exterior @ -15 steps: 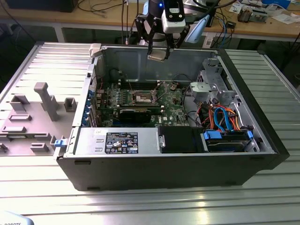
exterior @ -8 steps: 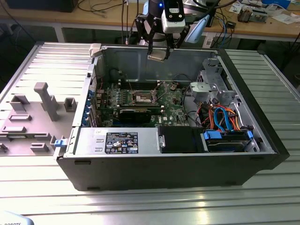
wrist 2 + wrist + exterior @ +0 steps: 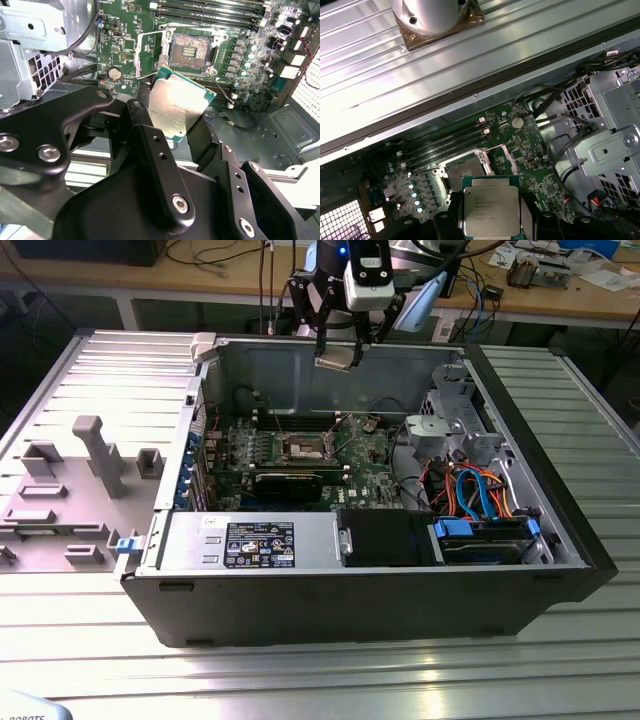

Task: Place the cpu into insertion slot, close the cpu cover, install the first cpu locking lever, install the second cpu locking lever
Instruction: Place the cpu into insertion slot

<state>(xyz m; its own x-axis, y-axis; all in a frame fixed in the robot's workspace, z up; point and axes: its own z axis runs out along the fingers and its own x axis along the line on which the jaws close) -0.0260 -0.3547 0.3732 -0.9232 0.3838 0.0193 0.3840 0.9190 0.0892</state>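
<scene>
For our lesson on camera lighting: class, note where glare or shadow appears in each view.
Exterior view: bright glare streaks on the ribbed table before the computer case; second wrist view: the cpu throws back a pale sheen; first wrist view: the ribbed table gleams, while the motherboard lies dimmer.

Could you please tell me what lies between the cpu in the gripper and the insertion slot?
Nothing lies there: in the exterior view the gripper holds the cpu above the insertion slot, with only air between.
</scene>
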